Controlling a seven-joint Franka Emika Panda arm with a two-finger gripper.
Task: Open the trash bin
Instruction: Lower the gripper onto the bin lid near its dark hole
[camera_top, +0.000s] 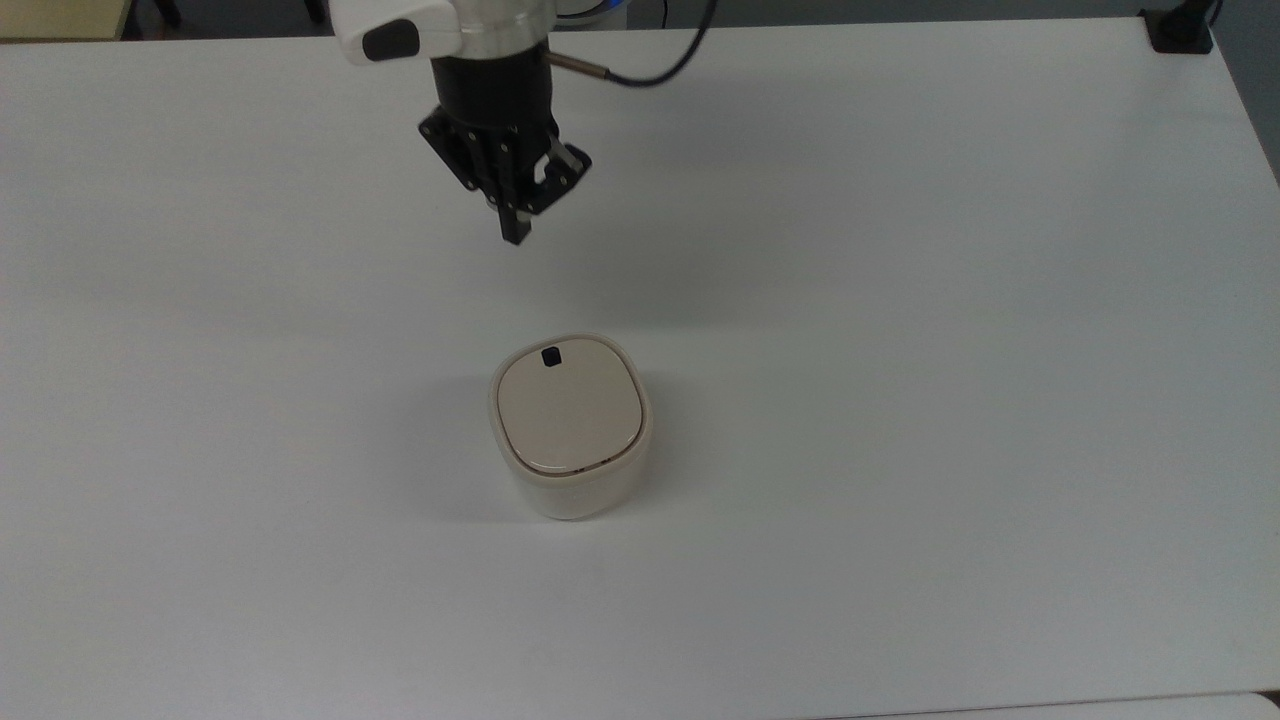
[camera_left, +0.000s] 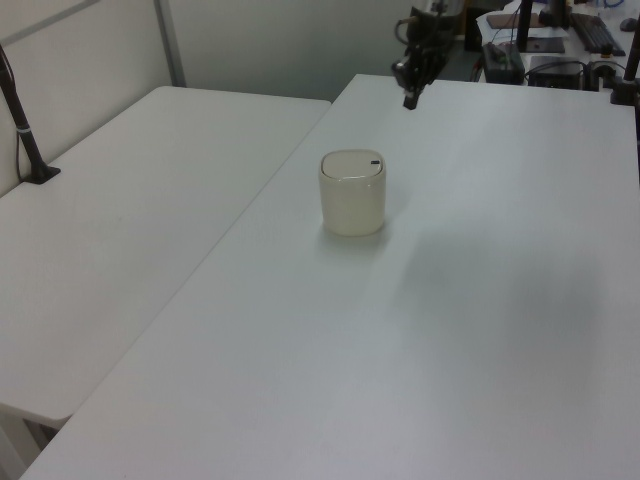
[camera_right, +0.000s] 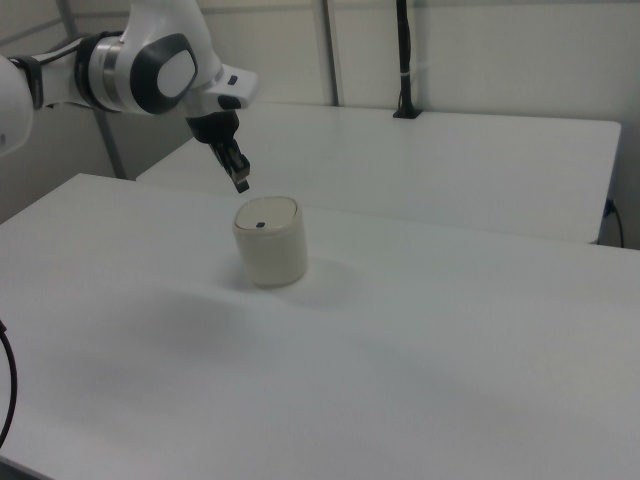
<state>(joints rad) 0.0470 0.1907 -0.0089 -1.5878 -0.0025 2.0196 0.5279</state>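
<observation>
**One closed bin on a white table, gripper poised beyond it**

One trash bin (camera_top: 570, 425) stands upright near the middle of the white table (camera_top: 900, 400), a cream rounded-square tub whose flat beige lid (camera_top: 568, 405) sits flush inside the rim. A small black square button (camera_top: 551, 357) lies near the lid edge that faces the arm; it is tiny in the left view (camera_left: 375, 163) and clearer in the right view (camera_right: 259, 224). The tub's lower wall is foreshortened in the top view. Beyond the bin, apart from it and off the table surface, hangs the gripper (camera_top: 514, 232), its two black fingers pressed together into a single tip, holding nothing. The arm's white wrist (camera_top: 440, 25) is cut off by the top view's upper edge. A second white table (camera_left: 140, 200) adjoins at the left view's left.
</observation>
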